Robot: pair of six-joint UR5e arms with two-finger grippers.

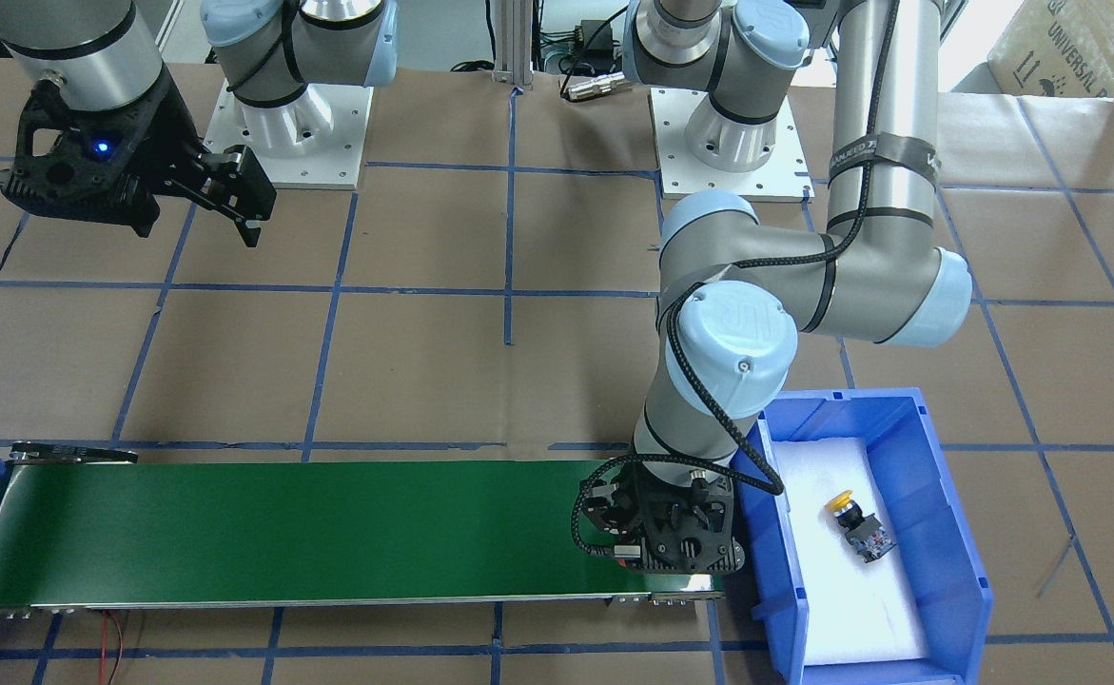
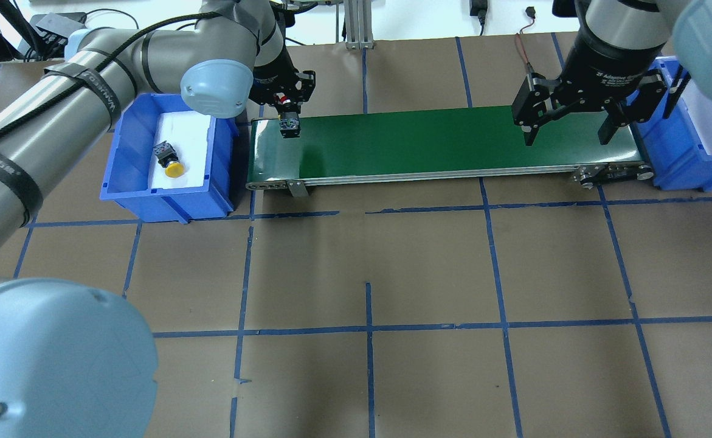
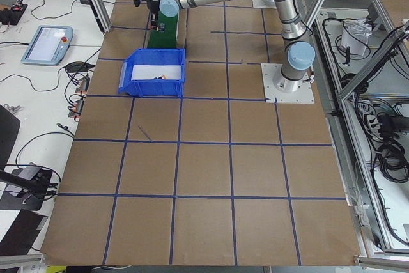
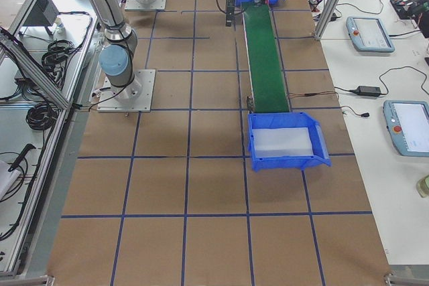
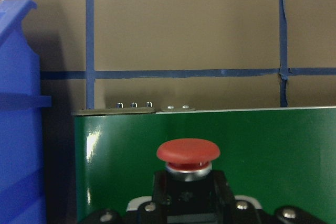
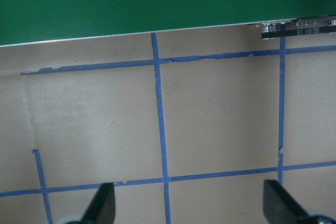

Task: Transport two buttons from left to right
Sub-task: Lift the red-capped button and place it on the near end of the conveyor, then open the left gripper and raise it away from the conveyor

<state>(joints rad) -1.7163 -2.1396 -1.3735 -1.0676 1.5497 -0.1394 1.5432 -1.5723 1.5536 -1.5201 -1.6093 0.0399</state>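
My left gripper (image 2: pixel 287 115) is shut on the red mushroom-cap button (image 5: pixel 188 152) and holds it low over the left end of the green conveyor belt (image 2: pixel 441 143). The button's grey contact block (image 2: pixel 289 126) shows under the fingers in the overhead view. I cannot tell if it touches the belt. The yellow-cap button (image 2: pixel 170 163) lies on its side on white foam in the left blue bin (image 2: pixel 167 210); it also shows in the front-facing view (image 1: pixel 856 528). My right gripper (image 2: pixel 568 131) is open and empty, above the table beside the belt's right part.
A second blue bin (image 2: pixel 684 164) with white foam stands at the belt's right end; in the exterior right view (image 4: pixel 288 159) nothing shows inside it. The brown table has a grid of blue tape. Both arm bases (image 1: pixel 300 133) stand behind the belt.
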